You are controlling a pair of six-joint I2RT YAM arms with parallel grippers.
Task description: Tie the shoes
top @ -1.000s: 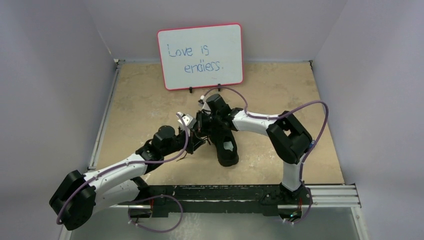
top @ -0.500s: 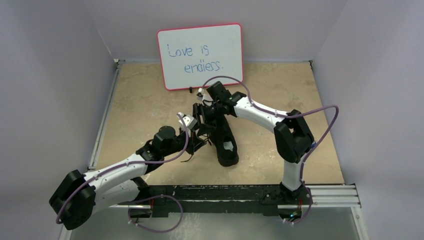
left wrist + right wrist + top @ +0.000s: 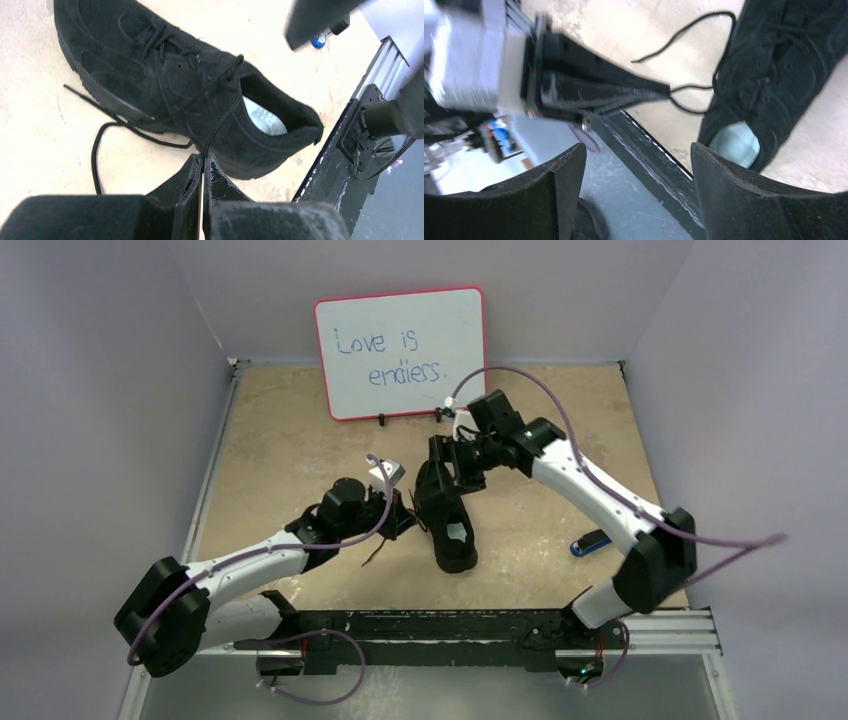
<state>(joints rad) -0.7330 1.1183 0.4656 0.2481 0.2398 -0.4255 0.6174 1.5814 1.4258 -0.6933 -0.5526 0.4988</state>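
- While the shoe [image 3: 447, 525] lies in the middle of the counter [image 3: 290, 440], toe toward the whiteboard [image 3: 400, 345] and heel toward the rail [image 3: 480, 625], what could go wrong?
- Biggest first: the shoe itself. Nothing pins it down, so a hard pull by the left arm [image 3: 250, 562] may drag or tip it across the flat counter. The left jaws are clamped together on one lace [image 3: 220, 115], which runs taut up to the top eyelet [image 3: 239, 59].
- And the right arm [image 3: 590, 485]?
- The right jaws stand wide apart, holding nothing, near the toe end. If they come down carelessly, they may snag the upper rather than a lace. The second lace [image 3: 96, 150] lies slack in a loop on the counter beside the shoe. It is thin and dark, so I judge it easy to miss.
- Could the held lace slip?
- Likely, if tension rises. It is a thin cord between hard, narrow fingertips [image 3: 192, 172].
- Materials?
- Counter: mottled tan, flat, matte. Shoe: all black, with soft-looking mesh, stitched suede-like panels and a low, rounded shape. Insole [image 3: 262, 120]: pale grey, cloth-like. Laces: black, woven, limp where slack.
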